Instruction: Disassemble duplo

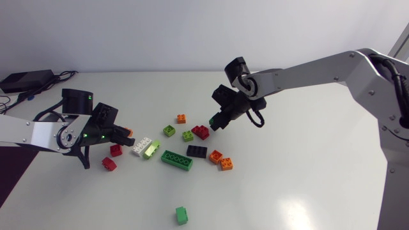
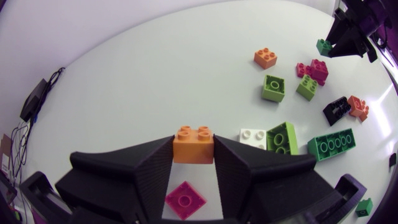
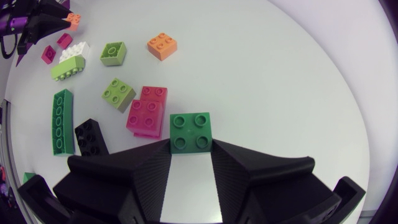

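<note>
**Both grippers loaded; red pair lies closest to the right arm**

1. Left gripper: clenched on an orange brick, a single two-by-two piece, studs up, one finger on each side wall. It sits at the near-left fringe of the scatter, over a small red brick.

2. Right gripper: clenched the same way on a green brick, also a single piece, studs up. That brick hangs just above the table.

3. Deciding relation: the red pair, two bricks overlapped and apparently joined, lies just beside the green brick, on the side toward the black brick. Its long axis runs roughly ahead of the right gripper, in line with the fingers. The right arm is plainly the nearer; the left is well apart from it.

4. The white-and-lime pair lies near the left gripper, on its side of the scatter.

5. Judgement: both held bricks look already separated. Each gripper must let go of its load before it can take a joined pair. The right one would then need only a short sideways shift, and probably little or no wrist turn to close across the red pair's narrow width.
</note>
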Tool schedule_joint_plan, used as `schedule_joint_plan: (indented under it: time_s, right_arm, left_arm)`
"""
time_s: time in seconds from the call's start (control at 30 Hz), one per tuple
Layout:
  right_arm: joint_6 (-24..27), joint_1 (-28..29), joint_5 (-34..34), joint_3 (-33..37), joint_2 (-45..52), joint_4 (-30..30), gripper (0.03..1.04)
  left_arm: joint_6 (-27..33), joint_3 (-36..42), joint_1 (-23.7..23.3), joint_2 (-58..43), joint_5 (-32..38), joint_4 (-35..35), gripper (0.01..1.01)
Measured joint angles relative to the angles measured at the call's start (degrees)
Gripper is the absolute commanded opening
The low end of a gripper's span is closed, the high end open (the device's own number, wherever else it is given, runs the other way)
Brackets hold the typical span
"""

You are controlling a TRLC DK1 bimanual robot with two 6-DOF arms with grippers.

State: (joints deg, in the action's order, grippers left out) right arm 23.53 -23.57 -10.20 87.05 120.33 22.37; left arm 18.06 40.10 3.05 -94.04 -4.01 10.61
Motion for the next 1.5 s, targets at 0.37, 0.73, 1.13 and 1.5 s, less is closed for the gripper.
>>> schedule_joint_plan:
  time_s: [0.37, 0.73, 1.13, 1.5]
  right_arm:
    - [0.04, 0.00, 0.00, 2.14, 3.04, 3.08, 0.63]
    - [0.48, 0.00, 0.00, 3.50, 3.39, 4.98, 0.96]
    - [1.36, 0.26, -0.11, -0.39, 0.04, -2.34, 0.99]
    - [-4.35, 5.44, 0.02, -4.72, -14.53, -11.45, 0.99]
  left_arm:
    - [0.00, 2.03, -0.11, -2.73, 0.20, -2.54, 0.411]
    - [0.00, 2.12, -0.11, -2.73, 0.20, -2.54, 0.795]
    - [-1.51, 2.12, -2.05, 1.09, -7.23, -2.27, 0.989]
    - [-2.73, 0.31, -2.69, 5.49, -12.28, -0.28, 0.989]
